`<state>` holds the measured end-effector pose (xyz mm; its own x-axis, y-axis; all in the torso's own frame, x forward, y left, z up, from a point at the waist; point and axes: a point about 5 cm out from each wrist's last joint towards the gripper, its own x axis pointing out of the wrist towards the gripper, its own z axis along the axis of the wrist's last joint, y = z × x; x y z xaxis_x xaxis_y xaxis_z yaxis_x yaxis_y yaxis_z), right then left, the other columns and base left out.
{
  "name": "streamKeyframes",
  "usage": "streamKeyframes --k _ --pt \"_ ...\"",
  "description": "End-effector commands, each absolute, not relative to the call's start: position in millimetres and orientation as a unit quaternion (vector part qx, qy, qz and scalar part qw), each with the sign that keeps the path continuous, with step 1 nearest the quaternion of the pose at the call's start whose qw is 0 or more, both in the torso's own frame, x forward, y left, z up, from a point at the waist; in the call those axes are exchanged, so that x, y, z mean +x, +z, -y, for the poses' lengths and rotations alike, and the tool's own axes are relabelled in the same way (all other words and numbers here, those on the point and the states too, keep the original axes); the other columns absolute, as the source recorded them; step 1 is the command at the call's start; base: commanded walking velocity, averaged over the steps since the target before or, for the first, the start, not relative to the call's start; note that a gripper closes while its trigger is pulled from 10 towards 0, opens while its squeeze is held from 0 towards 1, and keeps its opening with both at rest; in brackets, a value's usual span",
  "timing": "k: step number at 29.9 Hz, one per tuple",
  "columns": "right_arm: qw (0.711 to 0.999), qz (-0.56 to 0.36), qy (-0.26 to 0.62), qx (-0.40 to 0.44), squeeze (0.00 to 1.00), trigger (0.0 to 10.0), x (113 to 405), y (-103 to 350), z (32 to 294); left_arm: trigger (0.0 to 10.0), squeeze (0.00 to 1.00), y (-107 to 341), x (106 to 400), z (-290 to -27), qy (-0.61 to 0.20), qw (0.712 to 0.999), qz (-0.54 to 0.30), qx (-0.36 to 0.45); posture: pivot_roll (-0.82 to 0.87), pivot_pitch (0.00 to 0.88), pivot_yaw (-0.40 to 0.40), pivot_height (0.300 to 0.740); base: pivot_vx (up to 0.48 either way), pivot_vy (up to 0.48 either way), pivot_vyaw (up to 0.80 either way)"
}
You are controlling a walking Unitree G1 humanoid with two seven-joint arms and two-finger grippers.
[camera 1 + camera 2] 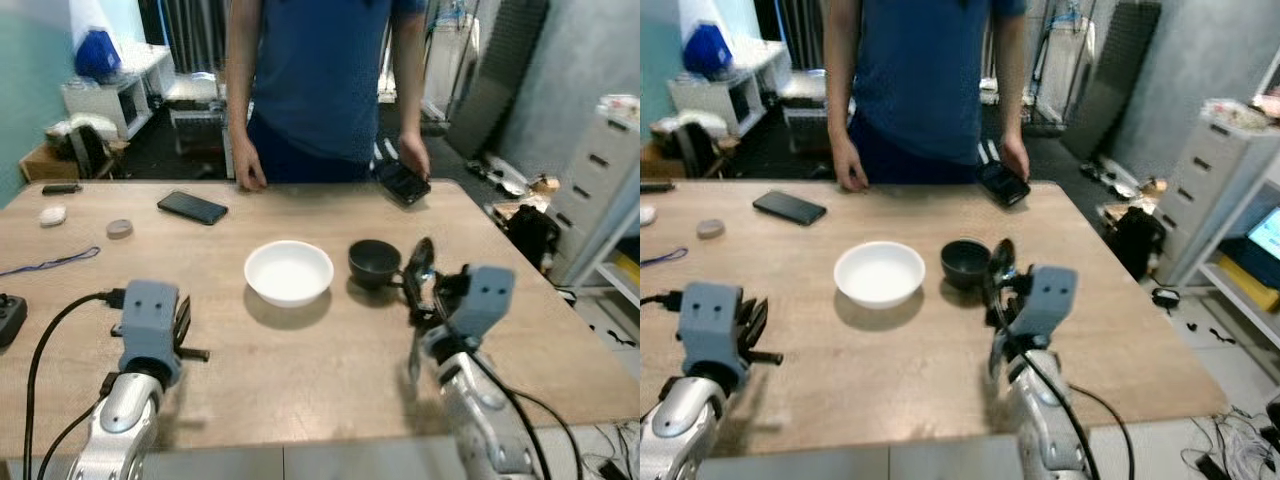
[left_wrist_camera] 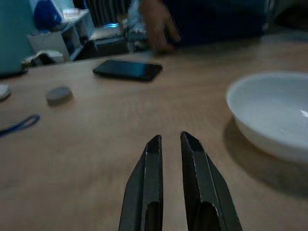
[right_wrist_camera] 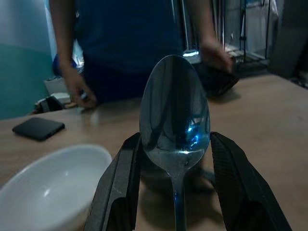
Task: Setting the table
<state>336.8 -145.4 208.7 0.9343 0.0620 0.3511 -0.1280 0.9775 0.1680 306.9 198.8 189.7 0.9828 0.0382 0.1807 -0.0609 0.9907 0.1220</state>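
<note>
A white bowl [image 1: 289, 271] sits at the middle of the wooden table [image 1: 300, 370]. Just to its right stands a smaller black bowl [image 1: 374, 262]. My right gripper [image 1: 415, 295] hovers close to the black bowl's right side, shut on a metal spoon [image 3: 175, 115] that points up between the fingers [image 3: 120, 187]. Left of the white bowl, my left gripper [image 2: 168, 139] hangs low over bare table, slightly open and holding nothing.
A person in a blue shirt stands at the table's far edge, one hand holding a dark phone [image 1: 402, 182]. Another black phone [image 1: 192, 207], a grey disc [image 1: 119, 228], a white lump [image 1: 52, 215] and a blue cord [image 1: 50, 263] lie at far left.
</note>
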Motion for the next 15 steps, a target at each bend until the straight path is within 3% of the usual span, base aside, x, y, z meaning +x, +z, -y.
streamKeyframes --k 1,6,12,15 --pt "0.982 0.164 0.054 0.073 0.00 10.0 336 204 142 10.0 0.00 183 304 -201 0.022 0.995 0.072 0.068 0.08 0.091 0.048 0.740 0.000 0.000 0.00" --pt "0.993 0.089 0.047 -0.066 0.00 10.0 339 196 165 10.0 0.00 181 295 -195 -0.026 0.997 0.051 0.059 0.08 0.092 0.044 0.740 0.000 0.000 0.00" --pt "0.996 0.058 0.054 -0.029 0.00 10.0 336 218 182 10.0 0.00 177 288 -195 -0.046 0.997 0.033 0.055 0.07 0.114 0.034 0.740 0.000 0.000 0.00" --pt "0.995 0.032 0.077 -0.051 0.00 10.0 334 233 183 10.0 0.00 172 284 -191 -0.047 0.997 0.025 0.059 0.06 0.120 0.020 0.740 0.000 0.000 0.00"
